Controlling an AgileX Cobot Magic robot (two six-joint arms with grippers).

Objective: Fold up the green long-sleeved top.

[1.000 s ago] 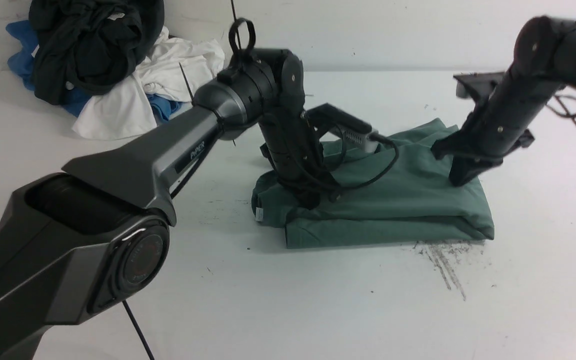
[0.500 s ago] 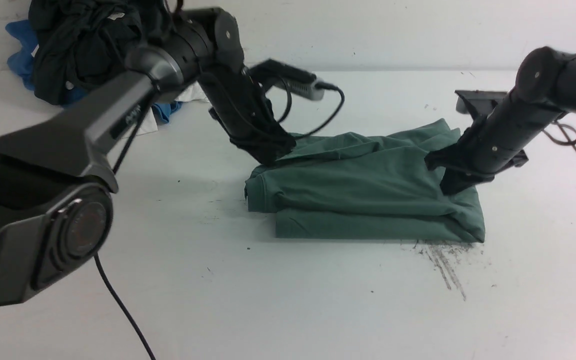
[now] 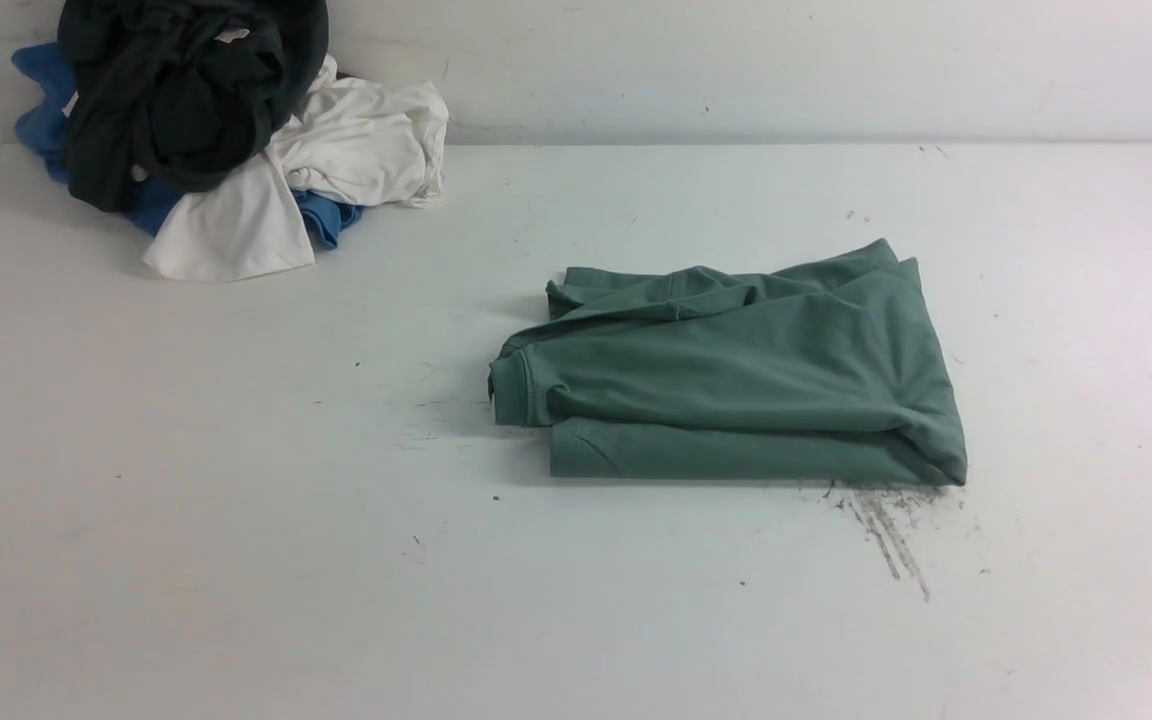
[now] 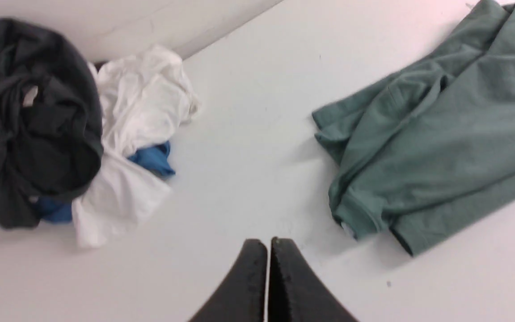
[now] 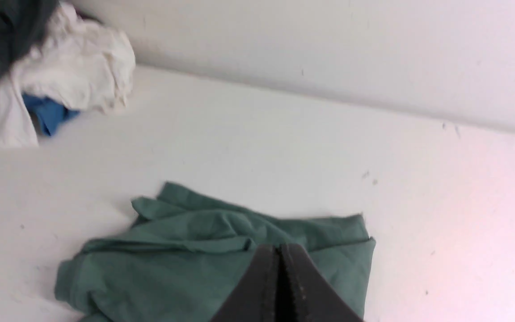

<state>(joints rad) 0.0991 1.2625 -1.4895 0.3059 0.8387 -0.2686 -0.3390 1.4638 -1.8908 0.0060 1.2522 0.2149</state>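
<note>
The green long-sleeved top (image 3: 736,385) lies folded into a thick rectangle right of the table's middle, with a ribbed edge at its left end. Neither arm shows in the front view. In the left wrist view my left gripper (image 4: 268,242) is shut and empty, held above bare table, apart from the top (image 4: 441,147). In the right wrist view my right gripper (image 5: 279,247) is shut with nothing in it, raised over the near side of the top (image 5: 186,259).
A heap of clothes sits at the back left corner: a blackish garment (image 3: 176,90), a white garment (image 3: 336,150) and a blue one (image 3: 321,215). A wall (image 3: 736,60) runs along the table's far edge. Dark scuff marks (image 3: 886,530) lie by the top's front right corner.
Both arms have drawn back out of the front view; the left gripper left the top's left end and the right gripper left its right end. The top rests folded, slightly settled.
</note>
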